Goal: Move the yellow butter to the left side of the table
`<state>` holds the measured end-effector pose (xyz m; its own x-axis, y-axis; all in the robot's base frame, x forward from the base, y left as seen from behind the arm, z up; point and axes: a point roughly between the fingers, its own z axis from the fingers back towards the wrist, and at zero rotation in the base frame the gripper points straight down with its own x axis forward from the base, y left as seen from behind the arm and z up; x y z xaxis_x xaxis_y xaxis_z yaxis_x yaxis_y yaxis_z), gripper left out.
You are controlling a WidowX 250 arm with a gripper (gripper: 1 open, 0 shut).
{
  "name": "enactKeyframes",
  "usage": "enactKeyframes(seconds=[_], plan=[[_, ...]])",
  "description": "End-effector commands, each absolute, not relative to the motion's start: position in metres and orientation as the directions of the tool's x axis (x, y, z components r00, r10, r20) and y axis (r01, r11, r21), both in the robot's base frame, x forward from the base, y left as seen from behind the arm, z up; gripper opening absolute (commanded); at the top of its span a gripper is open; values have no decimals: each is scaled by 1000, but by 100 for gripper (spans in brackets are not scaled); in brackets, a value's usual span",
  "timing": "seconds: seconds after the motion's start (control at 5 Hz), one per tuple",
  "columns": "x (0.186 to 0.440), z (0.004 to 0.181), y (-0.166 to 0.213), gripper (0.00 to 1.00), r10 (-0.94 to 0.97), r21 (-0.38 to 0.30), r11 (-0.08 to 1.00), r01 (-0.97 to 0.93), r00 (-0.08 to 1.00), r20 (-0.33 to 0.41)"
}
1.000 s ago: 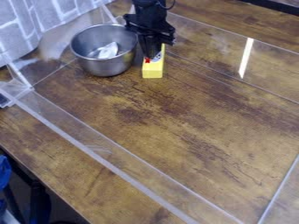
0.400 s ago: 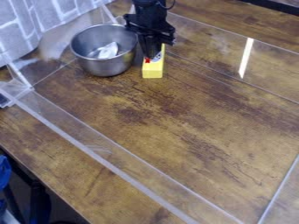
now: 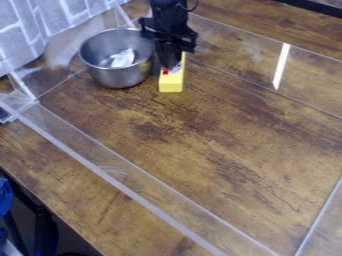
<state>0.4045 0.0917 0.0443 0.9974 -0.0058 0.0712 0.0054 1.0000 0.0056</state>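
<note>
The yellow butter [image 3: 171, 81] is a small bright yellow box with a red-and-white label. It stands at the back of the table [image 3: 201, 150], just right of a steel bowl. My black gripper [image 3: 170, 66] points straight down onto the box's top, its fingers shut on the box. The fingers hide the upper part of the box. I cannot tell whether its bottom still touches the wood.
A steel bowl [image 3: 112, 60] with something white inside stands close to the left of the butter. Clear acrylic strips [image 3: 94, 160] run along the table's borders. A tiled wall [image 3: 40, 25] rises at the back left. A bright reflection [image 3: 281, 65] lies at the right.
The butter has shifted very slightly to the left under the gripper. The arm has shifted slightly with it, and the bowl stands as before.
</note>
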Motion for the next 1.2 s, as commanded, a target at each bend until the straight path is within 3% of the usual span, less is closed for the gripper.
enactKeyframes(seconds=[0.0,0.2,0.4,0.6,0.8,1.0], plan=[[413,123,108,0,8,61,998,-23,973,232],[409,167,121,0,21,73,996,-43,959,283],[410,145,117,0,17,66,997,-36,964,264],[412,134,115,100,12,55,998,-27,967,256],[414,122,111,0,8,44,999,-19,969,246],[416,111,112,0,9,35,999,-18,972,233]])
